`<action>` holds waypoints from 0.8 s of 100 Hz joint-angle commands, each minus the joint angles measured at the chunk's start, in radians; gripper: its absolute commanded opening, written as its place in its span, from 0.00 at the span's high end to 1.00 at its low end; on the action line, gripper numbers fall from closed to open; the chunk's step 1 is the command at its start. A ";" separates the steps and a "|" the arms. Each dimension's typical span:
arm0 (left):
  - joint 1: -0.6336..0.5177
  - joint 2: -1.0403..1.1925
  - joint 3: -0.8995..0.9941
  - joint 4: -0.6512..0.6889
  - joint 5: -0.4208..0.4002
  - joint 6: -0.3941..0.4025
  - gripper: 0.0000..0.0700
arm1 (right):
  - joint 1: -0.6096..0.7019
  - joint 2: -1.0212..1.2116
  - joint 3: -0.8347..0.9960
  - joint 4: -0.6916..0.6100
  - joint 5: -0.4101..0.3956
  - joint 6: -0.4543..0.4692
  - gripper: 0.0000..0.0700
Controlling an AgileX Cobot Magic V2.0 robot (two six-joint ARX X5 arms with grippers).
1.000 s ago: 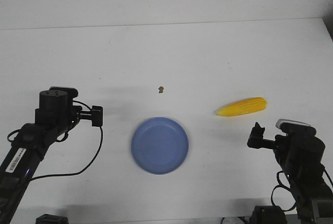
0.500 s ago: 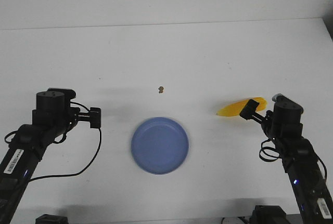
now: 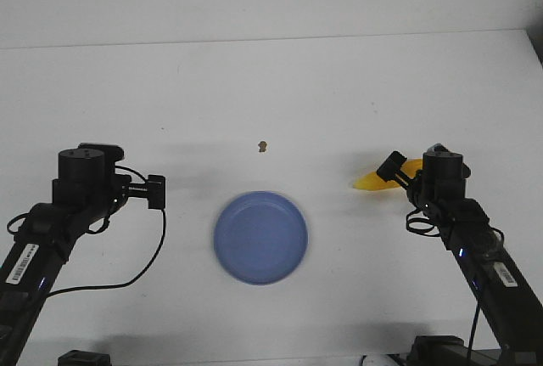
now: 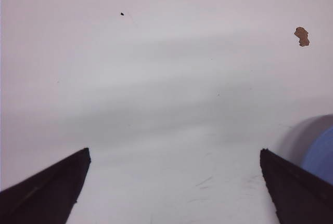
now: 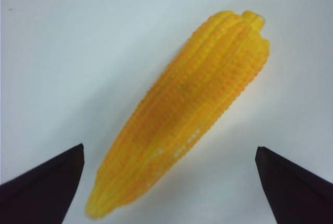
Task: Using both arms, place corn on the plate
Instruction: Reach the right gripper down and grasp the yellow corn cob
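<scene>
Easing in and down over the last moments: right gripper (image 3: 392, 165) now hanging directly over the corn (image 3: 370, 182), where a moment ago it was already close beside it. Meaning the reach is nearly finished and the grasp itself not yet begun. Fingers (image 5: 44, 185) standing wide apart, holding nothing, straddling the narrow end of the corn (image 5: 182, 115) as seen from the right wrist, with bare table on both sides of the cob. Corn still lying flat on the white table (image 3: 271, 94), to the right of the plate (image 3: 260, 237) and well apart from it, unmoved across the three front pictures.

Staying almost put on the other side: left gripper (image 3: 156, 191) hovering beside the plate's left, fingers (image 4: 49, 193) spread wide and empty, only a sliver of blue plate (image 4: 320, 154) showing at the edge of that wrist picture. Probably waiting its turn, or readying to steady the plate.

Hiding much of the cob in the front picture: the right arm, covering the thick end, leaving only the tapered tip and a scrap of yellow visible. Hard to judge how high the right fingers are above the table. Impossible to identify the small brown speck (image 3: 264, 145) beyond the plate; likewise a tiny dark fleck (image 4: 122, 13) in the left wrist picture.
</scene>
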 commanded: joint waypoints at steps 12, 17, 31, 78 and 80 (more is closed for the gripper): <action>-0.003 0.009 0.011 0.005 0.005 0.002 0.00 | 0.000 0.063 0.015 0.066 0.008 0.047 0.00; -0.003 0.009 0.011 0.005 0.005 0.002 0.00 | 0.001 0.076 0.015 0.081 0.009 0.053 0.00; -0.003 0.009 0.011 0.005 0.005 0.002 0.00 | 0.000 0.110 0.015 0.115 0.009 0.072 0.00; -0.003 0.009 0.011 0.005 0.005 0.002 0.00 | 0.000 0.181 0.015 0.185 0.017 0.087 0.00; -0.003 0.009 0.011 0.005 0.005 0.002 0.00 | 0.000 0.183 0.015 0.191 0.017 0.087 0.00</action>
